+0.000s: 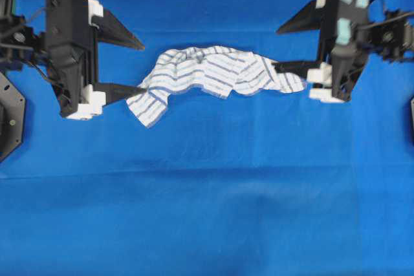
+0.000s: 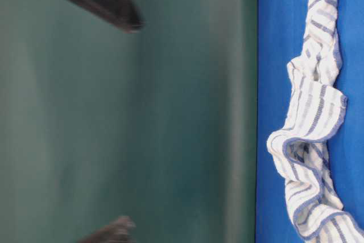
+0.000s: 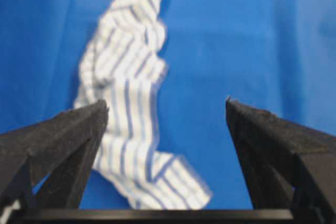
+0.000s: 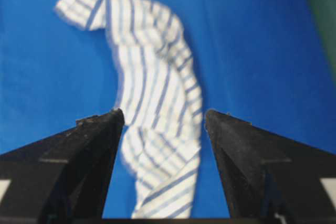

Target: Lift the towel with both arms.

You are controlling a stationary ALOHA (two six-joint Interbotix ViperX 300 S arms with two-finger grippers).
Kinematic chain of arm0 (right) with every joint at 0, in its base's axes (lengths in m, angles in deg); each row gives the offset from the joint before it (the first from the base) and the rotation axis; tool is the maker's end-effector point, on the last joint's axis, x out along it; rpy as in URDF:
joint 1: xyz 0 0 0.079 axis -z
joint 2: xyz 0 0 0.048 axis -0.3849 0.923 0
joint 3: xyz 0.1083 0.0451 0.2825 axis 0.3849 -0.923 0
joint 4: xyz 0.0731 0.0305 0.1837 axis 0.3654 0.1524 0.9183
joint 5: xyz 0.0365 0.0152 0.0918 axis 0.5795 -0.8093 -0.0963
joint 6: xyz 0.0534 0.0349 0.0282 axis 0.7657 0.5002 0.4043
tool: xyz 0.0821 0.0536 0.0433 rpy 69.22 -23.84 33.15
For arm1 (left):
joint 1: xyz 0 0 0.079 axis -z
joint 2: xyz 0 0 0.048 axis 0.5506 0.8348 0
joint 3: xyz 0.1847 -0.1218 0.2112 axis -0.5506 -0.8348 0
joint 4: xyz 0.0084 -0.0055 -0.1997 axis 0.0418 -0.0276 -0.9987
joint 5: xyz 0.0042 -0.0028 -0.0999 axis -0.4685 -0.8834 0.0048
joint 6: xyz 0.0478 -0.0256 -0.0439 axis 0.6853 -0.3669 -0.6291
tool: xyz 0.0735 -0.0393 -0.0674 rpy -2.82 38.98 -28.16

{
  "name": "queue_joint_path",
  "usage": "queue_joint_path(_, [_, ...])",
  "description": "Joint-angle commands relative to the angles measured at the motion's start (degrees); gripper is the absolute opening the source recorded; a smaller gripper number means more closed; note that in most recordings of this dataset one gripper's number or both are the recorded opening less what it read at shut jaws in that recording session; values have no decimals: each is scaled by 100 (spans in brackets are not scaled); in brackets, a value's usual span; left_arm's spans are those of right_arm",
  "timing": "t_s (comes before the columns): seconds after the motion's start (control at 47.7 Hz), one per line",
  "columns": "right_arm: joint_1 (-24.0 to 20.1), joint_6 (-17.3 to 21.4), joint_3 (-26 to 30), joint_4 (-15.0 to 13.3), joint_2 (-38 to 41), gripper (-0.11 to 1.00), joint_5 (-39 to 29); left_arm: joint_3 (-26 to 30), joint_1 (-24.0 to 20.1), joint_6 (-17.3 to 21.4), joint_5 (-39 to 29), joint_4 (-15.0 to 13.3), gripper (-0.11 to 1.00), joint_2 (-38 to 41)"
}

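Towel point(image 1: 217, 72) is lying crumpled, looking soft and light; left gripper point(image 3: 167, 109) and right gripper point(image 4: 164, 116) are hovering spread wide, best pinching opposite ends.

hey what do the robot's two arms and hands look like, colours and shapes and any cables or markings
Both arms are black. The left hand and the right hand each end in two pointed, wedge-shaped black fingers with a rough, grainy inner face. White plastic blocks sit at the finger bases. The right arm carries pale teal tape patches, and thin dark cables run off both arms toward the frame edges.
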Motion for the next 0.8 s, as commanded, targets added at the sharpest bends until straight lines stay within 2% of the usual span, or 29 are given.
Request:
queue_joint_path(0.0, [-9, 62, -105, 9, 167, 65, 308, -193, 9, 9, 334, 0, 89, 62])
queue_joint_path(0.21, [79, 114, -431, 9, 914, 65, 905, -826, 9, 0, 1169, 0, 89, 343])
queue_joint_path(0.44, [141, 114, -519, 18, 1872, 65, 1503, -1441, 9, -9, 2285, 0, 89, 1020])
queue_joint_path(0.608, [193, 114, -492, 18, 2435, 65, 1811, -1521, 9, -18, 2856, 0, 89, 1696])
queue_joint_path(0.776, [255, 114, -483, 62, 2883, 65, 2206, -1433, 9, -18, 3076, 0, 89, 2426])
